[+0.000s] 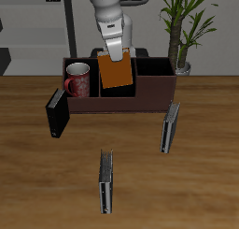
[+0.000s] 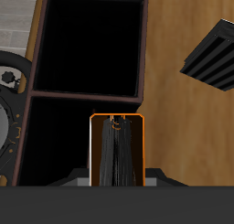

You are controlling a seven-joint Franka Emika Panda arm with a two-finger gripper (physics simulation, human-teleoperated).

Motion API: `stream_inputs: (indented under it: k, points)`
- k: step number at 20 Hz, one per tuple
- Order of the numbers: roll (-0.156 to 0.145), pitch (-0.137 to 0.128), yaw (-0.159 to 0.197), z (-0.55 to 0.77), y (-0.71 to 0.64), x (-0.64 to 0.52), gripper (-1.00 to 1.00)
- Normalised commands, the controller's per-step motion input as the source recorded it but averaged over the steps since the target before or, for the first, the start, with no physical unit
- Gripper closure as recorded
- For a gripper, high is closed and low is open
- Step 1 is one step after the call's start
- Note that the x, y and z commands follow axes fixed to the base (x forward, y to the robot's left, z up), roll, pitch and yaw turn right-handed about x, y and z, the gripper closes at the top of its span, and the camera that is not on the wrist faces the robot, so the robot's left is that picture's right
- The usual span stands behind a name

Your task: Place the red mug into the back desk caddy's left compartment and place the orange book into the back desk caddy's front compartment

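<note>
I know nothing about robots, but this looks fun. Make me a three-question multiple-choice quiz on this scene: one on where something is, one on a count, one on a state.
1. Where is the red mug?
A. Inside an end section of the back desk caddy
B. On the bare table near the front edge
C. In the gripper

2. How many dark books stand on the table outside the caddy?
A. One
B. Three
C. Five

3. What is the gripper doing?
A. Hanging open with nothing in it
B. Holding the orange book upright over the caddy
C. Pressing the book flat on the table

Key: 1 A, the mug sits within the caddy walls. 2 B, one stands beside the caddy and two nearer the front edge. 3 B, the exterior view shows the book hanging from the gripper above the middle compartments.
</note>
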Motion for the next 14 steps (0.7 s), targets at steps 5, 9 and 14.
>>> stream_inputs:
  k: [5,9,14]
  points:
    - [0.009,0.009,0.000,-0.03,0.05,-0.05,1.00]
    - [-0.008,0.024,-0.053,-0.07,0.03,-0.07,1.00]
    - [-0.002,0.034,-0.013,-0.15,0.00,-0.01,1.00]
